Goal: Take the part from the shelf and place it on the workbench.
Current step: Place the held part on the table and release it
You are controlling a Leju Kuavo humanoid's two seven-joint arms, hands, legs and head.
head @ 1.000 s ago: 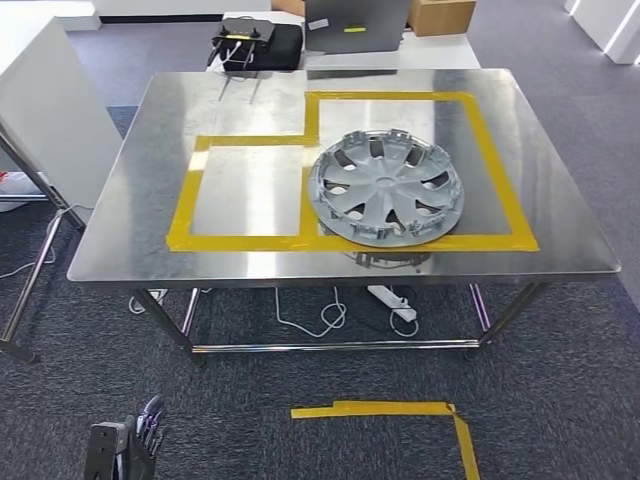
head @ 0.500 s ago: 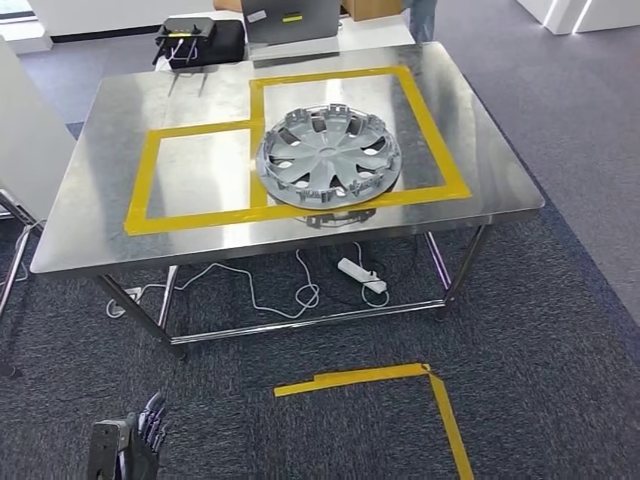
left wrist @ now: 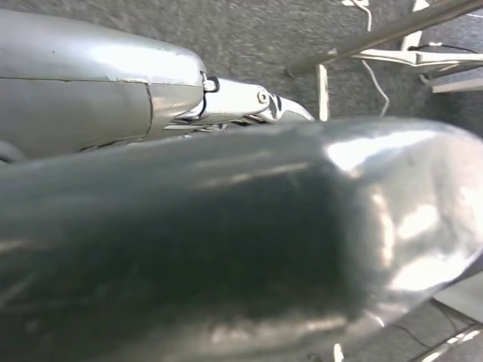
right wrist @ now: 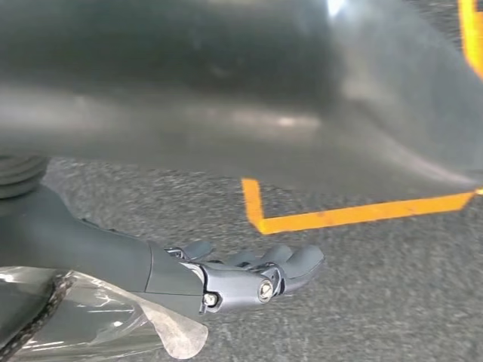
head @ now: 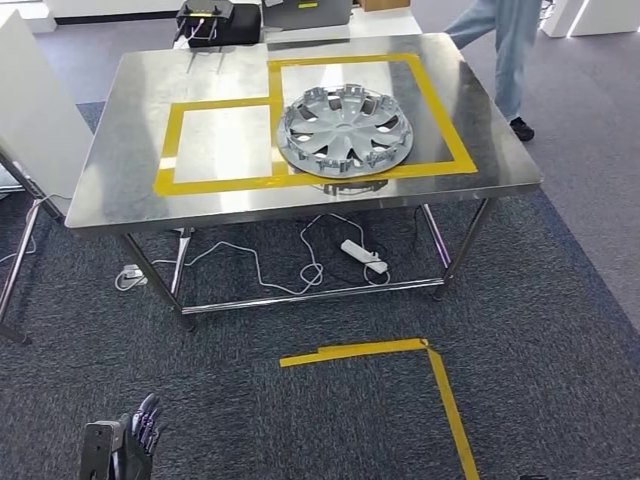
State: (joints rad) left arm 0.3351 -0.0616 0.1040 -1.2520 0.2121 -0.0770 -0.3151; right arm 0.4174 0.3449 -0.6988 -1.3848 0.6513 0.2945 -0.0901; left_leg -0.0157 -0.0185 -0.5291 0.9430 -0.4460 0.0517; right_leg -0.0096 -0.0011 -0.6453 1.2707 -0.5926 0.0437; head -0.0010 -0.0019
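A person beyond the workbench is cut off above the legs.

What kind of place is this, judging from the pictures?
Probably a workshop or robot test area: a steel workbench marked with yellow tape, a hubcap on it, grey carpet.

We see a white power strip with looping cables on grey carpet, yellow floor tape nearer us, and a person's jeans-clad legs beyond, black box behind.
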